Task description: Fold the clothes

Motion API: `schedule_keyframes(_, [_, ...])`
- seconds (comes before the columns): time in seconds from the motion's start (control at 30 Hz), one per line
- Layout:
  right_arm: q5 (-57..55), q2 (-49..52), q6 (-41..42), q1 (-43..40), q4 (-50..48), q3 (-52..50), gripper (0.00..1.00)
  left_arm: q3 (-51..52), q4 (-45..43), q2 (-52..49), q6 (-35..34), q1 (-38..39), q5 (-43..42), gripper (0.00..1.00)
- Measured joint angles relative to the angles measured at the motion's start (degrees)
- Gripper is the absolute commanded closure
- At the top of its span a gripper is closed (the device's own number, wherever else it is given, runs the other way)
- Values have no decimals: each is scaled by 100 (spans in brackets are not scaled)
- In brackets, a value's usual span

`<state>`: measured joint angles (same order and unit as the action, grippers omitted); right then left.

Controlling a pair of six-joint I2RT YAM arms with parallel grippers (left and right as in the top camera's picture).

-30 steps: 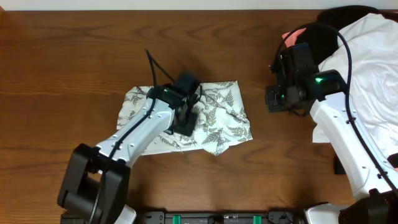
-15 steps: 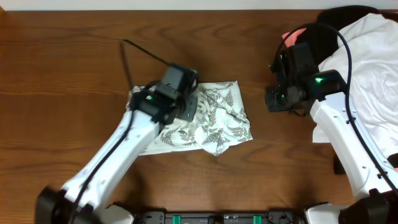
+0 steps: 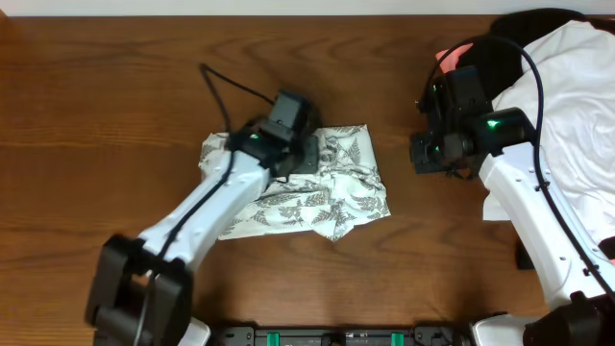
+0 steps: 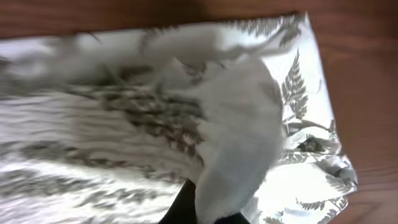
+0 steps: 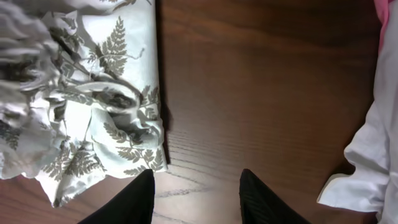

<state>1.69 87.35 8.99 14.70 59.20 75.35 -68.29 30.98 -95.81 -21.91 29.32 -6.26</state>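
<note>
The fern-print garment (image 3: 332, 183) lies crumpled at the table's centre. It also shows in the left wrist view (image 4: 124, 118) and the right wrist view (image 5: 93, 106). My left gripper (image 3: 291, 159) sits over the garment's upper middle, shut on a fold of the fabric (image 4: 239, 162) that rises between its fingers (image 4: 208, 208). My right gripper (image 3: 428, 154) hovers over bare wood to the right of the garment, open and empty, its fingers (image 5: 196, 196) apart.
A plain white garment (image 3: 567, 106) lies at the right, over black (image 3: 519, 38) and coral-pink (image 3: 447, 60) garments at the back right. Its edge shows in the right wrist view (image 5: 367, 155). The table is brown wood (image 3: 115, 96).
My left gripper swung up and left over the garment, then right again, dragging a fold of fabric with it. The right arm has not moved.
</note>
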Motion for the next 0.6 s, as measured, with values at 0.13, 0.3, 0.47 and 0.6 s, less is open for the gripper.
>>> schedule_keyframes(0.13, [0, 0, 0, 0, 11, 0, 57, 0, -181, -289, -61, 153, -109, 57])
schedule_keyframes(0.3, [37, 0, 0, 0, 15, 0, 58, 0, -155, -308, -2, 221, -153, 44])
schedule_keyframes(0.47, [282, 0, 0, 0, -59, 0, 62, 0, 122, -208, 94, 107, -125, 44])
schedule_keyframes(0.6, [481, 50, -2, 0, -160, 0, 58, 0, 144, -74, 101, 39, -103, 44])
